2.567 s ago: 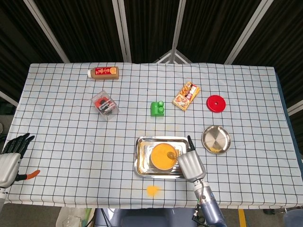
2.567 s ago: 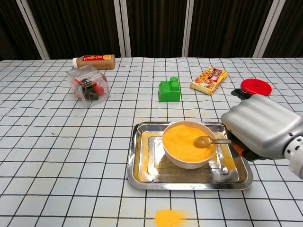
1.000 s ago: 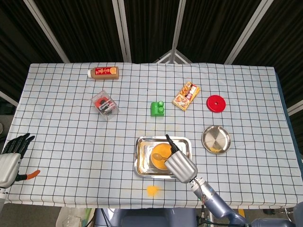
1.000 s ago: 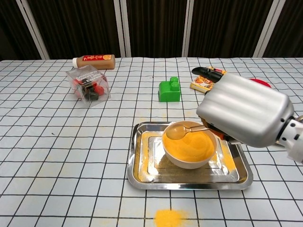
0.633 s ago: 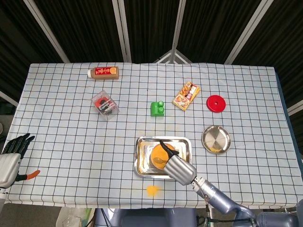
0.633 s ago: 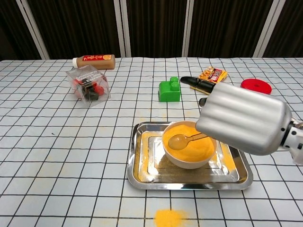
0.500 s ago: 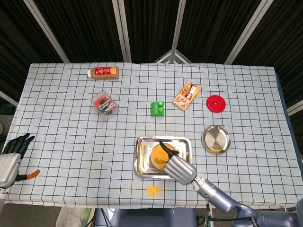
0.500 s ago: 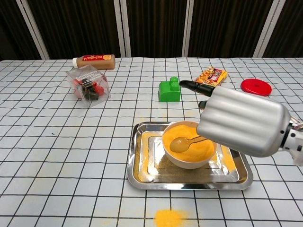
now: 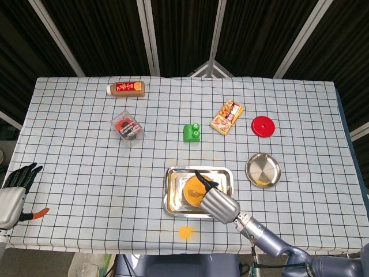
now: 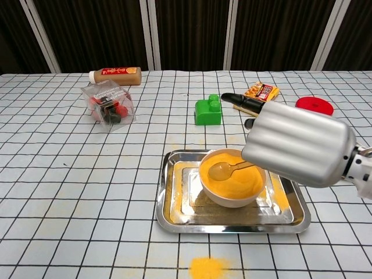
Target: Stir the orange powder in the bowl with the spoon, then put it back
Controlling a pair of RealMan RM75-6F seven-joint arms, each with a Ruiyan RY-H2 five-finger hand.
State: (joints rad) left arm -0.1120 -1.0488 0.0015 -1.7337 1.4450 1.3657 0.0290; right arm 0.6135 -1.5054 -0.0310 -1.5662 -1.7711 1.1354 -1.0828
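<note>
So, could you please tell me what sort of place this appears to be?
Probably a robot test bench, not a kitchen: a grid-checked tablecloth, dark curtain behind, and unrelated props like a green block and snack packet.

1. We read this as a robot test lab, not a home: the table (image 9: 69,190) wears a black-grid checked cloth.
2. Black curtains (image 9: 104,34) with pale metal struts (image 9: 147,34) close off its far edge.
3. Unrelated props lie scattered: sauce bottle (image 9: 125,89), green toy block (image 9: 192,133), snack packet (image 9: 226,116), red disc (image 9: 263,126).

right hand (image 10: 299,151) gripping — left hand (image 9: 12,195) idle.
</note>
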